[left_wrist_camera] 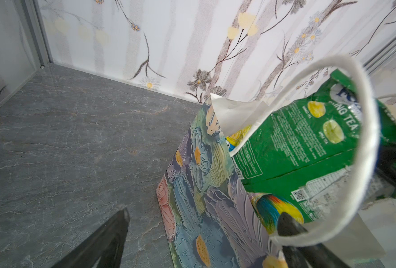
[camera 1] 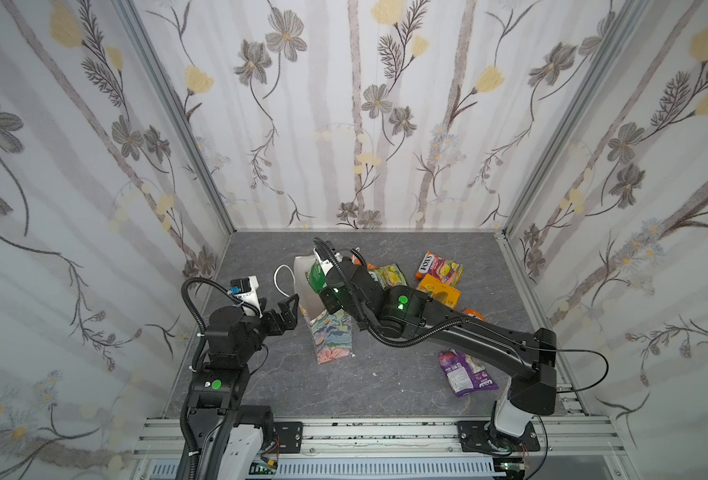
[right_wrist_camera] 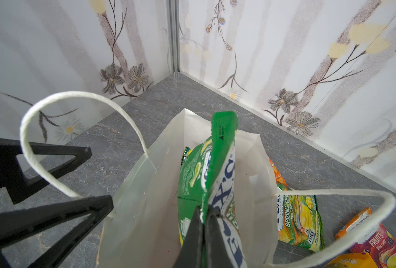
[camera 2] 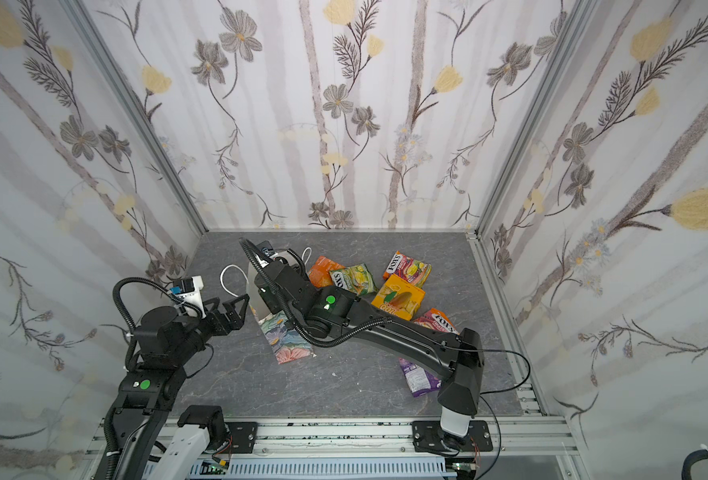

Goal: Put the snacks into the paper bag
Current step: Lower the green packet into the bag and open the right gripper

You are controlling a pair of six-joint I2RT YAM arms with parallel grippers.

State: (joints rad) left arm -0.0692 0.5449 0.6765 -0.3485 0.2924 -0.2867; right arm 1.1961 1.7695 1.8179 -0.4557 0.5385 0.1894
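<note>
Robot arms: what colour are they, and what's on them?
The left arm and right arm are chunky and black, with round green lights, ribbed black cables looping alongside, and white bases. Their fingers are black hollow triangles.

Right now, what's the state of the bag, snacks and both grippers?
bag: standing, mouth open.
green packet: gripped, partway into bag.
right gripper: shut on green packet.
left gripper: open, empty, by the bag's handle.
yellow-green packet: flat on table.
fruits packet: flat on table.
box: flat on table.
purple packet: lying on table.
</note>
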